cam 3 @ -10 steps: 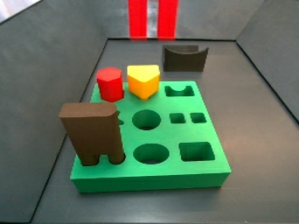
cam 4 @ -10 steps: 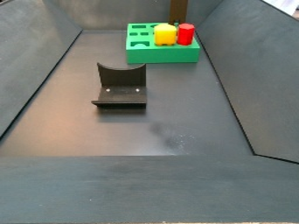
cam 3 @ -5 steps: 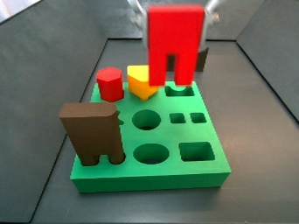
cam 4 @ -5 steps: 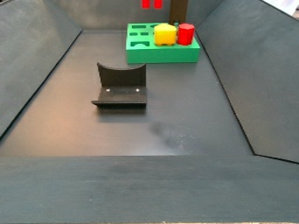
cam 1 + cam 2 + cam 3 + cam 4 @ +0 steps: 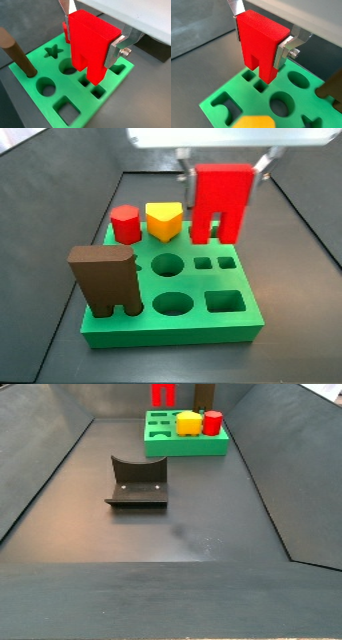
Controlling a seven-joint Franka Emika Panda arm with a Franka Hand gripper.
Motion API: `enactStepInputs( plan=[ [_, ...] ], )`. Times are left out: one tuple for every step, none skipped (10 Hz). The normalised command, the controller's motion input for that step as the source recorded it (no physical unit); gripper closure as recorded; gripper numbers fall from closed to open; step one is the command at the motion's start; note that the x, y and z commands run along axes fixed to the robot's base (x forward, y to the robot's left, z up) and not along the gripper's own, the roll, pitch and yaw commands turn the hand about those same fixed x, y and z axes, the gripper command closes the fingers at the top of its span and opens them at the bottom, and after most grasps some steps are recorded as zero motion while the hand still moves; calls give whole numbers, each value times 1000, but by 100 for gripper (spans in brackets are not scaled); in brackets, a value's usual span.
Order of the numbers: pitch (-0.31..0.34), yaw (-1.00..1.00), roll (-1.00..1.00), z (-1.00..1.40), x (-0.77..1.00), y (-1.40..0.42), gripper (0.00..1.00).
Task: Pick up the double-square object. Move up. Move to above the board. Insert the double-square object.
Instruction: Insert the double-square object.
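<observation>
The double-square object (image 5: 90, 42) is a bright red block with two legs and a slot, hanging legs down. My gripper (image 5: 89, 50) is shut on its two sides, and silver fingers (image 5: 283, 51) press its flanks in both wrist views. It hangs over the far right part of the green board (image 5: 174, 336), apart from the surface. In a wrist view its legs are just above the pair of small square holes (image 5: 256, 81). A side view shows the gripper (image 5: 225, 173) holding the block (image 5: 223, 198) from the top. In the distant side view only the block's legs (image 5: 163, 394) show.
A tall brown two-legged block (image 5: 107, 278) stands in the board's near left corner. A short red peg (image 5: 126, 224) and a yellow piece (image 5: 163, 220) stand at its far left. The dark fixture (image 5: 136, 482) stands on the floor away from the board. Grey walls surround the bin.
The held red block has shifted right and come down from the top of the side view to hang over the board's far right part. The pieces on the board have not moved.
</observation>
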Motion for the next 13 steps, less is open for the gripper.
enactStepInputs(
  plan=[
    [-131,46,66,-697,309,0,100],
    [-210,214,3,-794,257,0,100],
    [-181,166,27,-517,63,0,100],
    [-20,0,34,-6,0,0,100],
    [-169,43,70,-340,-114,0,100],
    [-231,54,30,-514,-94,-11,100],
    [-301,14,0,-671,-220,0,100],
    [-276,0,39,-717,-183,20,100],
    [-263,0,76,-720,-140,71,100],
    [-204,71,123,-717,0,120,100],
    [-100,69,149,-580,66,129,100],
    [-40,0,101,-566,254,134,100],
    [-83,0,50,-620,203,169,100]
  ],
)
